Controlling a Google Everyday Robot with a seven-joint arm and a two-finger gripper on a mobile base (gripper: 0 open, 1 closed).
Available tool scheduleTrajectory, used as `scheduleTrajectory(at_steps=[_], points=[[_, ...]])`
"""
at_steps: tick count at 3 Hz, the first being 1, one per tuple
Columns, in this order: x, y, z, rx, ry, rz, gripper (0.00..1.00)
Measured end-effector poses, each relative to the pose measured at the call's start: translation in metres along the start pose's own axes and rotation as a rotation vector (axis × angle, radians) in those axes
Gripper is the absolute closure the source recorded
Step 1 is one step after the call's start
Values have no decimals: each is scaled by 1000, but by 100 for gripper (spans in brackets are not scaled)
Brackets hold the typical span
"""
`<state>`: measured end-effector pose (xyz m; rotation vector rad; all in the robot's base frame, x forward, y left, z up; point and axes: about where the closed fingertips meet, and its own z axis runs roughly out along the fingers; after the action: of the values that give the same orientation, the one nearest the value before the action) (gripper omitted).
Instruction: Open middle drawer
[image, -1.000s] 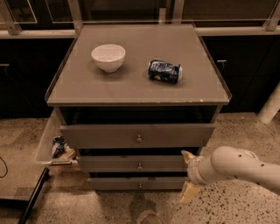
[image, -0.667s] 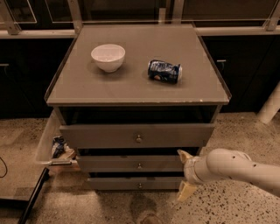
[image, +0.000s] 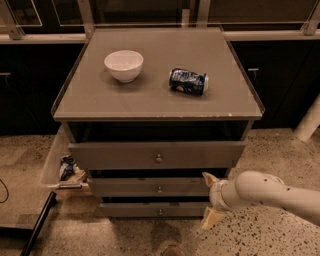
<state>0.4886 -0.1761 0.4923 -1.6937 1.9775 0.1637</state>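
Observation:
The grey cabinet (image: 150, 100) has three drawer fronts. The middle drawer (image: 125, 187) has a small round knob (image: 159, 189) at its centre, and its front sits set back under the top drawer (image: 120, 155), which stands pulled out a little. My gripper (image: 209, 199) is at the right end of the middle drawer front, right of the knob. It is open and empty, with one fingertip (image: 209, 178) at the level of the drawer's top edge and the other below, by the bottom drawer (image: 130, 210).
A white bowl (image: 123, 64) and a crushed blue can (image: 188, 81) lie on the cabinet top. A clear bin (image: 56, 165) with clutter hangs on the cabinet's left side. A white post (image: 309, 122) stands at the right, with dark cabinets behind and speckled floor in front.
My gripper has moved only slightly and is still at the right end of the middle drawer front. The drawers have not moved.

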Motion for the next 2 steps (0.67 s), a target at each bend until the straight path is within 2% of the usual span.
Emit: scheduleTrajectory(at_steps=[2], points=[[9,-6,44,-7,-70,-46,0]])
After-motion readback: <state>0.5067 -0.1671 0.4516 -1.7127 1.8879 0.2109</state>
